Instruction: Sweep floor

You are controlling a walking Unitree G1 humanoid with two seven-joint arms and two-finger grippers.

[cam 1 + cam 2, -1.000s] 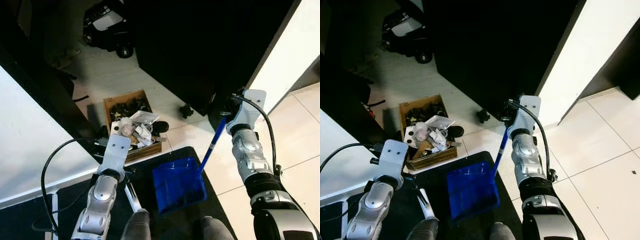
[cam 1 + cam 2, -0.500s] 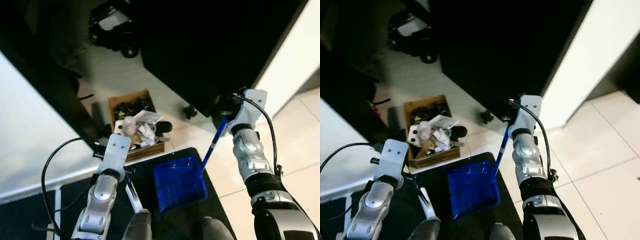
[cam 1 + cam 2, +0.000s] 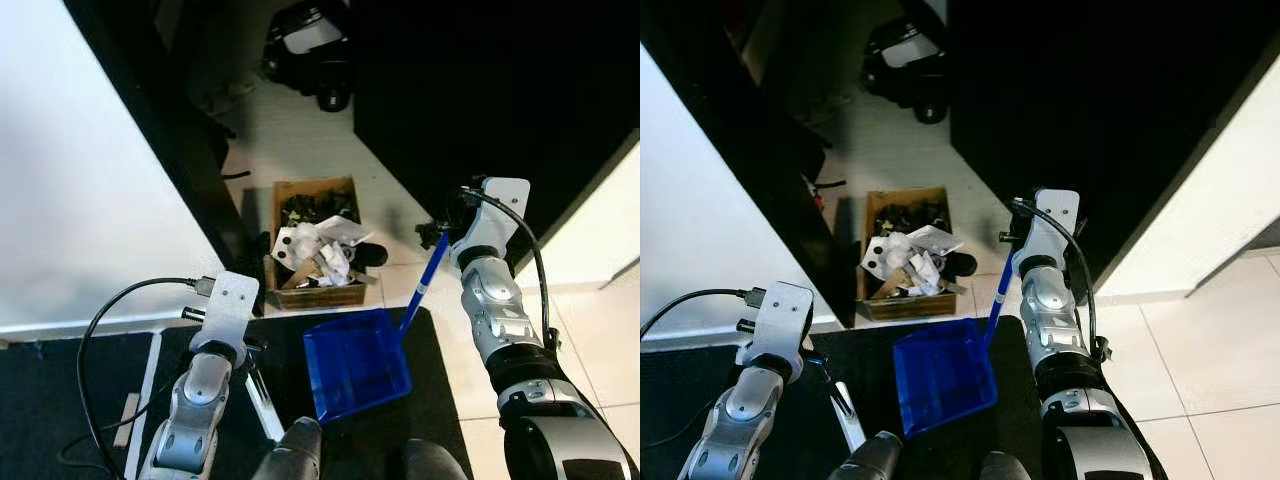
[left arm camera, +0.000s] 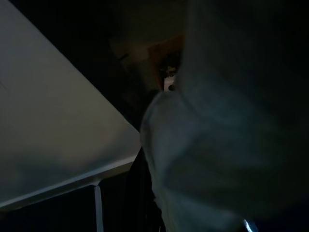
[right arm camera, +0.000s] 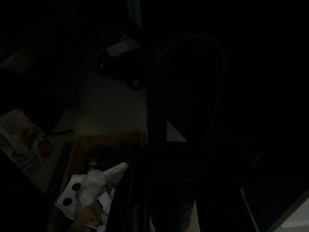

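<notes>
Left eye view: showing the right claw [image 3: 446, 228] clenched on the top of the blue dustpan [image 3: 357, 363], carrying it with the pan low over the black mat [image 3: 80, 400], just in front of the cardboard box [image 3: 315, 245] heaped with crumpled paper and scraps; handle slanting up and forward to the right, long axis tilted rather than upright, pan mouth facing left toward the other claw. Showing also the left claw [image 3: 245, 348] beside a white stick [image 3: 265, 398], probably the broom, grip too hidden to tell whether clenched or released. Right eye view: repeating the same layout, with pale tile floor [image 3: 890, 150] running on past the box toward a dark toy car [image 3: 902, 55]. Left wrist view: giving a pale blur close to the lens, nothing legible. Right wrist view: very dark, making out the box's paper and the toy car beyond. Judging the step as carrying the tools to a spot to sweep; next calling for lowering the pan's lip flat onto the floor and bringing the stick round to push litter in.
</notes>
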